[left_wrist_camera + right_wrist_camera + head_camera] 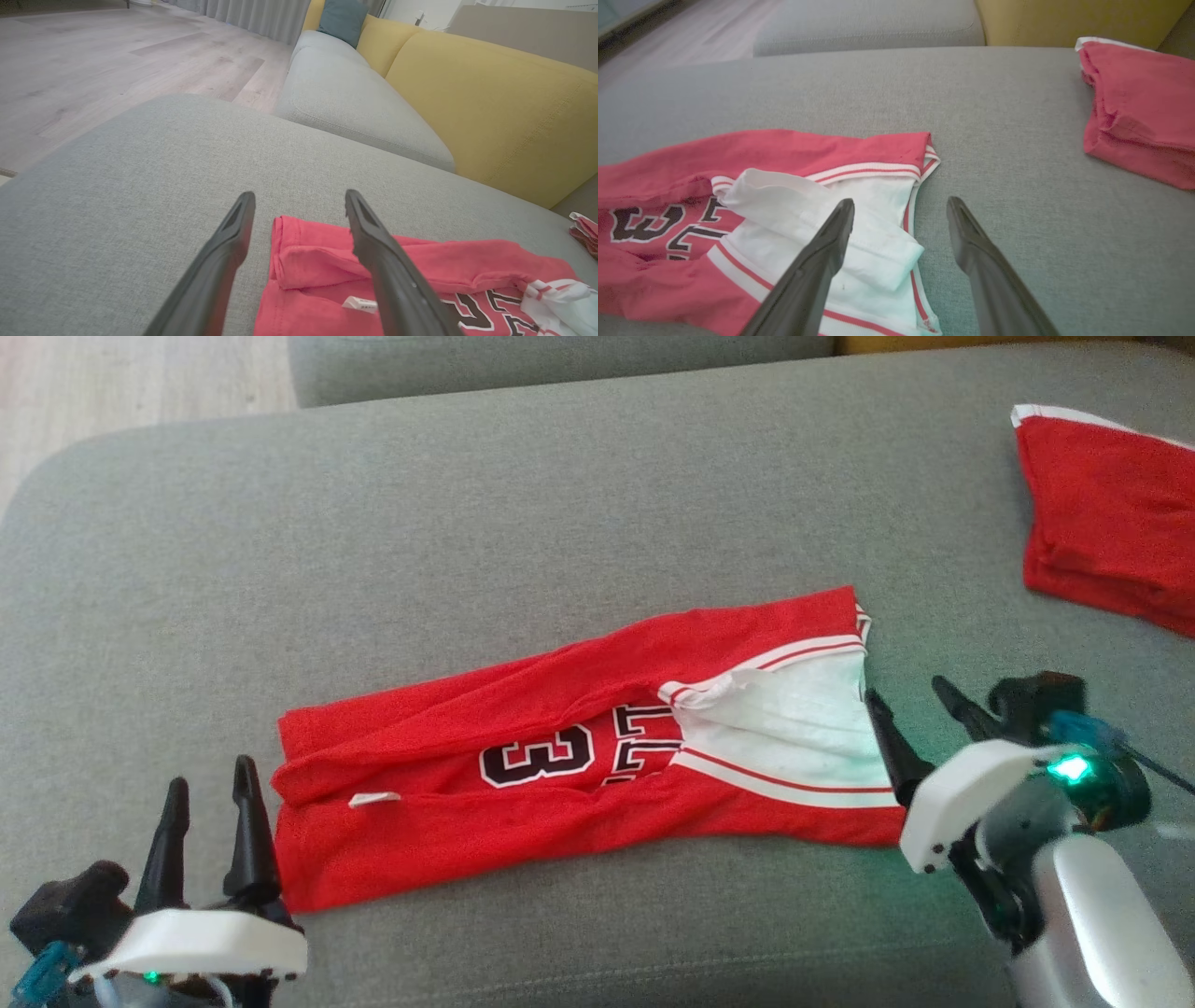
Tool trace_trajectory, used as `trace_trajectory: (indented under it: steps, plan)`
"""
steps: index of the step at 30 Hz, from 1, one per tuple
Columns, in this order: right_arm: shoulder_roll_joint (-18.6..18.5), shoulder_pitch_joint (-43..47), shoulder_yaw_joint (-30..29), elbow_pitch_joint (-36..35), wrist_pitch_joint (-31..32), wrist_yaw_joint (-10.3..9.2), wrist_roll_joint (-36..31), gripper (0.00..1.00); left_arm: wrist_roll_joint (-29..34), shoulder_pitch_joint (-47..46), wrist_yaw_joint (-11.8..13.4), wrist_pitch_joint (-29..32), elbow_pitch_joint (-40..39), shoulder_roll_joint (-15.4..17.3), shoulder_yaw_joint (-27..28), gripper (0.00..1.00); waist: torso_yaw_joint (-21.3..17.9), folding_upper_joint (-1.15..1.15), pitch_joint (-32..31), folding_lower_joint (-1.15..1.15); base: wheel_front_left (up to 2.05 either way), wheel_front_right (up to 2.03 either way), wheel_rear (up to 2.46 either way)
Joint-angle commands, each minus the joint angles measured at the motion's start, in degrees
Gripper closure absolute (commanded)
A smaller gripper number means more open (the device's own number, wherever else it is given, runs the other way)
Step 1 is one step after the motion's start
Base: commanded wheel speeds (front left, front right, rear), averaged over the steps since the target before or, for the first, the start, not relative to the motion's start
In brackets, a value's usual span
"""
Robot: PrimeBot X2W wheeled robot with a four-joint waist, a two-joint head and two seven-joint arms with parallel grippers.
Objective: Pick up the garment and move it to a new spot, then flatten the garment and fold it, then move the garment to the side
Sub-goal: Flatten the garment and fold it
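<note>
The garment [523, 793], a red jersey with black white-edged lettering and white lining, lies folded into a long band on the grey cushion [467, 541]. My left gripper [209, 782] stands open just off the jersey's left end, nothing between its fingers. In the left wrist view the garment [322, 261] lies under and beyond the right finger [373, 242]. My right gripper [907, 696] is open at the jersey's right end, by the white lining. In the right wrist view the garment [784, 186] lies left of the gripper [900, 207], whose left finger [831, 242] hangs over the lining.
A second plain red cloth [1111, 513] with a white edge lies at the cushion's far right, also as the red cloth [1139, 107] in the right wrist view. Wooden floor [93, 60] lies beyond the left edge. A yellow sofa back [490, 102] rises behind.
</note>
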Motion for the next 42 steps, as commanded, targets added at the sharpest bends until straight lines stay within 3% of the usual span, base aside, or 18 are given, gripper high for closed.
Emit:
trace_trajectory:
  steps: [1,14,29,30,32,36,42]
  plan:
    - [-0.69,-3.03,1.53,-0.71,0.86,0.37,-0.69,0.00,0.79,-1.19,0.18,-0.67,-1.96,0.44,1.80,0.00,0.41,0.00,-0.43,0.00,0.00,0.00,0.00]
    - [-1.25,-14.36,3.55,17.82,8.94,0.37,-3.68,0.00,1.70,-0.90,-0.68,-0.75,-1.85,-1.09,1.99,0.00,2.71,0.00,0.19,0.00,0.00,0.00,0.00]
    - [-0.13,-18.15,8.84,24.45,14.26,0.37,5.44,0.00,2.97,-2.07,-2.22,-0.77,-1.31,-2.58,3.77,0.00,3.19,0.00,2.18,0.00,0.00,0.00,0.00]
    - [-0.18,-18.23,9.47,24.41,14.26,0.37,6.04,0.07,3.07,-2.18,-2.33,-0.77,-1.23,-2.64,3.88,0.00,3.18,0.00,2.26,0.00,0.00,0.00,0.00]
    - [-0.26,-18.28,10.88,24.30,13.99,0.37,6.93,0.51,3.26,-2.37,-2.53,-0.77,-1.05,-2.75,4.10,0.00,3.16,0.00,2.39,0.00,0.00,0.00,0.00]
    - [-0.74,-18.36,12.58,24.80,12.91,0.37,7.62,1.00,3.62,-2.67,-2.91,-0.77,-0.74,-2.92,4.41,0.00,3.11,0.00,2.51,0.00,0.00,0.00,0.00]
    - [-0.69,-18.88,13.55,25.34,9.41,0.37,8.31,1.00,5.05,-2.99,-2.88,-0.77,-0.66,-2.88,4.78,0.00,2.84,0.00,2.51,0.00,0.00,0.00,0.00]
